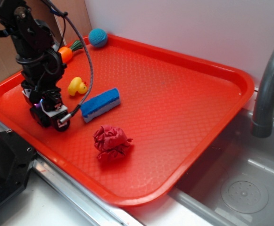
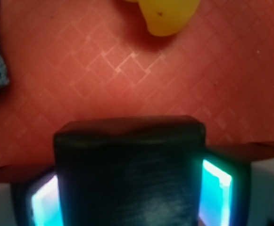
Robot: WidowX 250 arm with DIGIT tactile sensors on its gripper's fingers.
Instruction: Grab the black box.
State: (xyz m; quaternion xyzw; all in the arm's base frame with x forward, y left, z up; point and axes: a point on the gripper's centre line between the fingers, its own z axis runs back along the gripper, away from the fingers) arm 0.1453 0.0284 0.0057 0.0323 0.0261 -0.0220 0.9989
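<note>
At the left of the red tray [image 1: 184, 94] the gripper [image 1: 49, 113] is lowered close to the tray floor. In the wrist view the black box [image 2: 129, 169] is seen filling the gap between the two fingers [image 2: 214, 188], whose lit pads lie against or just beside its side faces; a hold on the box is judged made or nearly made, though firm contact cannot be confirmed. Just right of the gripper the yellow duck [image 1: 77, 86] and blue sponge [image 1: 100, 104] are noted, apart from the fingers. Further right the red crumpled cloth [image 1: 111, 142] is recorded, clear of any lift path.
</note>
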